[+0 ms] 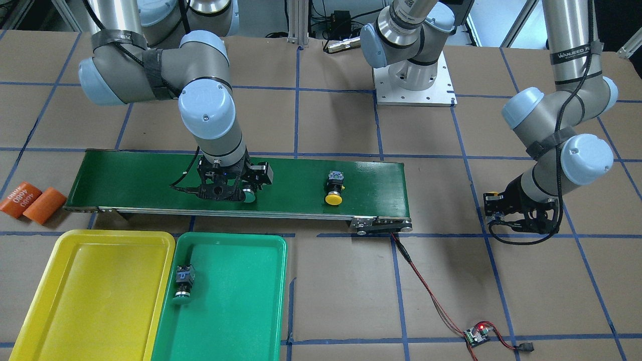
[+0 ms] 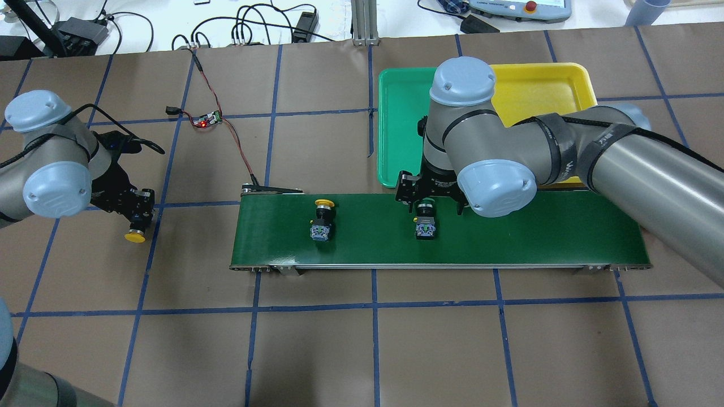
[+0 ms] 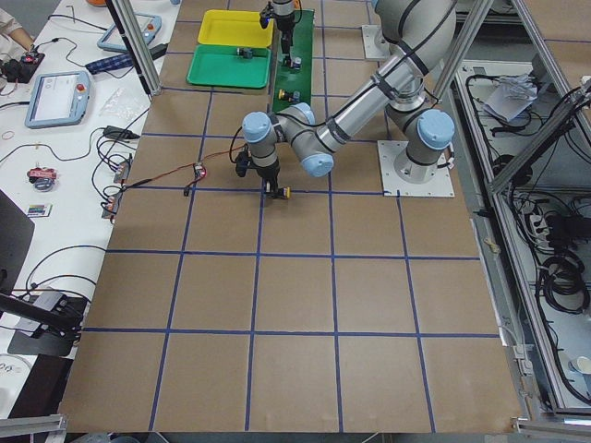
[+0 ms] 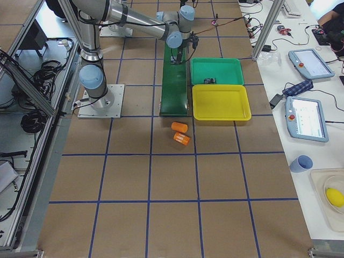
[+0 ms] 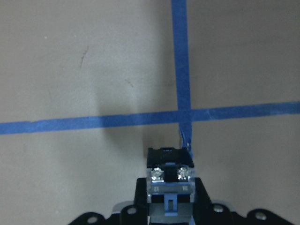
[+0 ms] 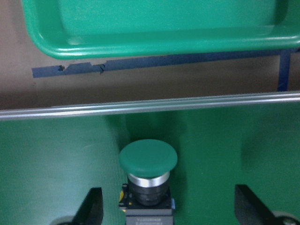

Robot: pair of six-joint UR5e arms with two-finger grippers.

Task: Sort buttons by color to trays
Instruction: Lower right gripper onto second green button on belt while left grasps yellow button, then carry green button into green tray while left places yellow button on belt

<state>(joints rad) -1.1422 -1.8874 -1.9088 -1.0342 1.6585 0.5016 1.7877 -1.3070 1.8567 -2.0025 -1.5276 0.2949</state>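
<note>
Front-facing view, done: one green button (image 1: 183, 284) lies in green tray (image 1: 235, 306), in front of the right gripper (image 6: 168, 201).
Right gripper: jaws wide, astride second green button (image 6: 148, 159) on belt (image 2: 509, 232); not yet gripped.
Left gripper (image 2: 138, 219): clamped on a yellow button (image 2: 136, 236), far from both trays.
Outstanding: other yellow button (image 2: 322, 217) on belt, between the grippers; yellow tray (image 1: 100, 281) has none.
Progress, judged: one of four sorted.
Count: buttons four, two green and two yellow; trays two.
</note>
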